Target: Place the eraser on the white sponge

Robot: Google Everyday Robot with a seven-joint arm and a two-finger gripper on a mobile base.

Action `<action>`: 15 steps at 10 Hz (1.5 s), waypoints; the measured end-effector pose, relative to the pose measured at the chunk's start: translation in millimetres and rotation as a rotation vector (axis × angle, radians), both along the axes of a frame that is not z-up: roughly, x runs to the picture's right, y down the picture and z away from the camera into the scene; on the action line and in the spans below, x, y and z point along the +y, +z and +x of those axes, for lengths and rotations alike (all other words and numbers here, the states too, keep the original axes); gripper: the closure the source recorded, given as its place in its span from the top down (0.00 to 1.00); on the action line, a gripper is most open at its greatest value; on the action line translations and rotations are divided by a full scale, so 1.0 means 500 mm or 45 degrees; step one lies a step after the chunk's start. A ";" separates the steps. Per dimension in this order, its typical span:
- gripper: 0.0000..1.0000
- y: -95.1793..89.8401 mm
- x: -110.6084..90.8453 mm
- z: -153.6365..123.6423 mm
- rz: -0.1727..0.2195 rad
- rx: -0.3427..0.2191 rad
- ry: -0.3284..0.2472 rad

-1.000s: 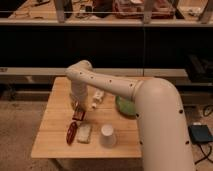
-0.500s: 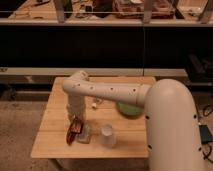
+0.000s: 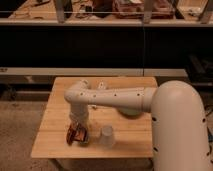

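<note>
My gripper (image 3: 78, 131) reaches down at the front left of the wooden table (image 3: 50, 120), below the white wrist. It is shut on the eraser (image 3: 76, 134), a reddish-brown bar held low, just over the table top. The white sponge (image 3: 86, 141) lies right beneath the gripper and is mostly hidden; only a pale edge shows. I cannot tell whether the eraser touches it. A dark red oblong thing (image 3: 69, 137) lies just left of the gripper.
A white cup (image 3: 106, 136) stands close to the right of the gripper. A green bowl (image 3: 128, 113) is partly hidden behind the arm. A white jointed object (image 3: 102, 85) lies at the table's back edge. Dark shelving stands behind.
The gripper has come forward and down with the eraser, from the middle of the table to right over the sponge. The cup and the bowl have not moved.
</note>
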State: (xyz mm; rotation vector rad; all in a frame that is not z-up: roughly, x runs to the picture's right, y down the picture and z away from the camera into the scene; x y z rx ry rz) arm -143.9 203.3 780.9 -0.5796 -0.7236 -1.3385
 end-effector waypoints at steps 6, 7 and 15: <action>0.68 0.022 0.019 0.027 0.066 0.016 -0.025; 0.78 0.026 0.016 0.026 0.072 0.016 -0.015; 0.80 -0.008 -0.104 0.101 0.198 0.110 0.030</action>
